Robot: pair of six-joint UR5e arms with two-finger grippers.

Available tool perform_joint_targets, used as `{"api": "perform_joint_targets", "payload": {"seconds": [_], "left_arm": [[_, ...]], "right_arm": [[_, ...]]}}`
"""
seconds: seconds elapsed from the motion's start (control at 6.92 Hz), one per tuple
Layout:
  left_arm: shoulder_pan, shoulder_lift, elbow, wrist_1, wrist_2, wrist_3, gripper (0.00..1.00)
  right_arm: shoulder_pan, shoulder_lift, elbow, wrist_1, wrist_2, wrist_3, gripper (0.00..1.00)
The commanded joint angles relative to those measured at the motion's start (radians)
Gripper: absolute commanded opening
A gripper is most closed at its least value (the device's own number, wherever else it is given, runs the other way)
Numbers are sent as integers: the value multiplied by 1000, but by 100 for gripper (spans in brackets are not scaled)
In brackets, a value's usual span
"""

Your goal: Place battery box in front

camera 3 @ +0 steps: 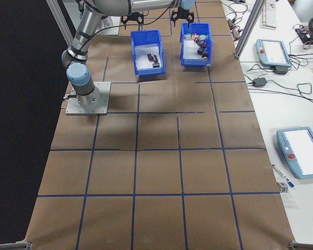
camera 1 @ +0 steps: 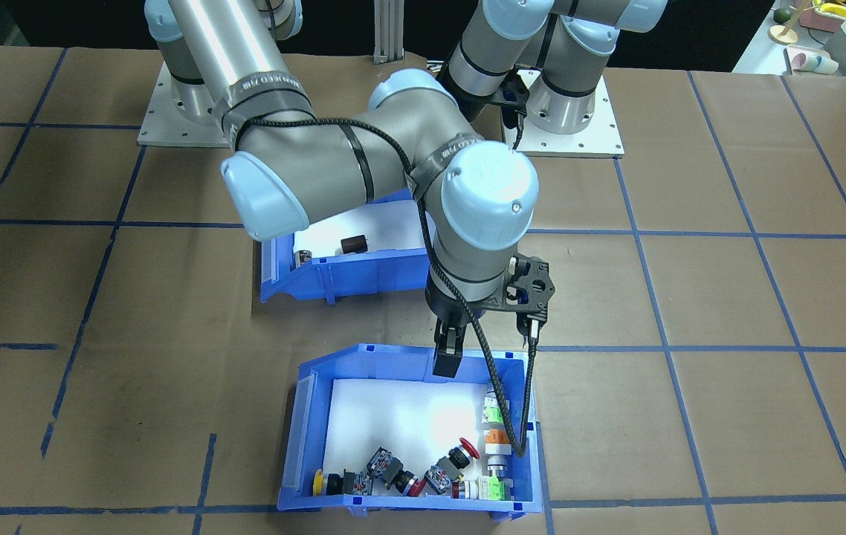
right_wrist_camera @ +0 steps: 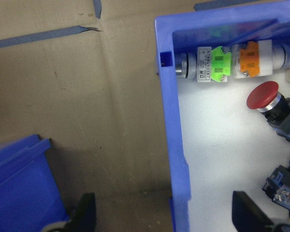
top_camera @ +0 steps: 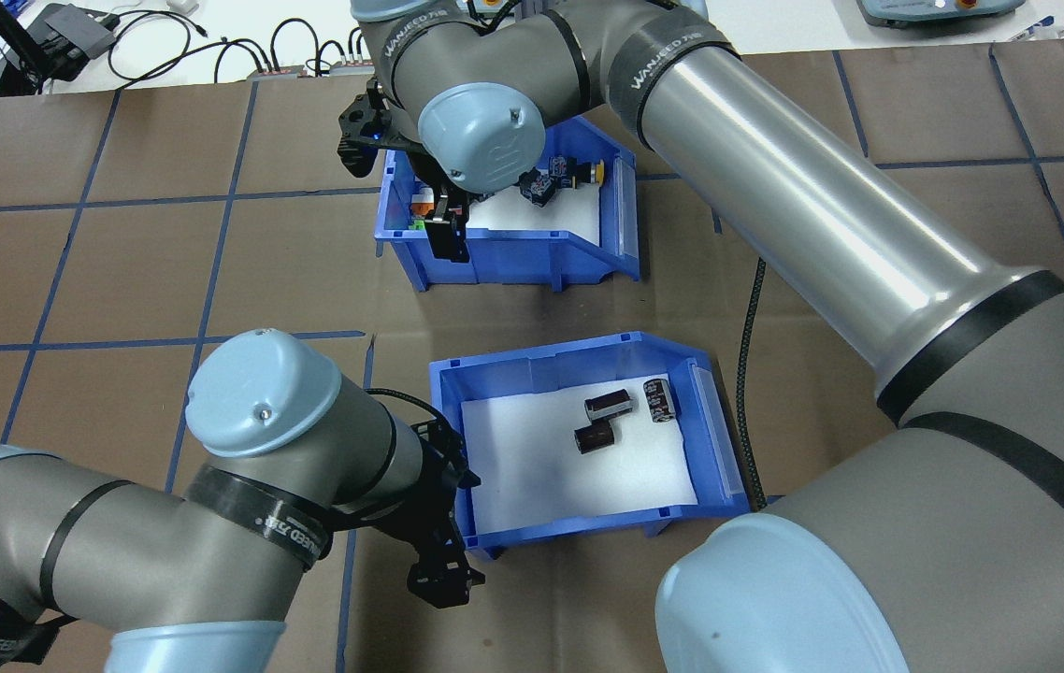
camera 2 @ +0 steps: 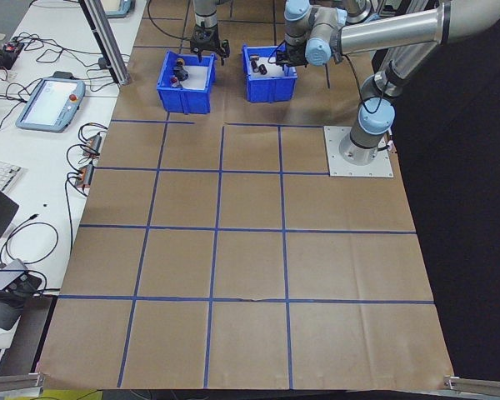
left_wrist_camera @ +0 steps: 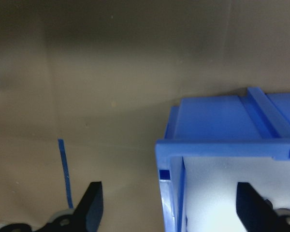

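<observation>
The battery box point(top_camera: 579, 369), a blue bin with white foam, holds three dark batteries point(top_camera: 609, 405) and stands nearer the robot. My left gripper point(top_camera: 453, 523) is open at its left wall; in the left wrist view the gripper point(left_wrist_camera: 169, 208) has one finger point(left_wrist_camera: 92, 203) outside and one inside the blue wall point(left_wrist_camera: 170, 159). The other blue bin point(camera 1: 304, 438), with colourful switches point(camera 1: 462, 449), lies farther from the robot. My right gripper point(camera 1: 449, 362) is open astride that bin's wall point(right_wrist_camera: 176, 145), as the right wrist view point(right_wrist_camera: 166, 217) shows. From the front, the battery box point(camera 1: 363, 271) is partly hidden by the right arm.
Brown paper with a blue tape grid point(top_camera: 214, 234) covers the table. The right arm's long link point(top_camera: 822, 206) passes beyond the battery box's right side. A black cable point(top_camera: 749, 374) hangs beside it. Teach pendants point(camera 3: 274, 52) and cables lie on a side bench.
</observation>
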Motion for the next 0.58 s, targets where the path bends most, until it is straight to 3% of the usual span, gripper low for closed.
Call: {"api": "perform_joint_targets", "payload": {"seconds": [0.0, 0.14, 0.29, 0.43], "left_arm": [[-25, -49, -11, 89, -3, -62, 99], [-36, -72, -8, 136, -3, -80, 99], [-54, -96, -8, 143, -3, -88, 99], [-86, -127, -6, 156, -3, -109, 100]], "right_arm": [[18, 57, 16, -36, -3, -1, 100], [19, 57, 63, -89, -4, -1, 100], [13, 53, 94, -194, -9, -3, 100], [13, 50, 93, -200, -9, -1, 98]]}}
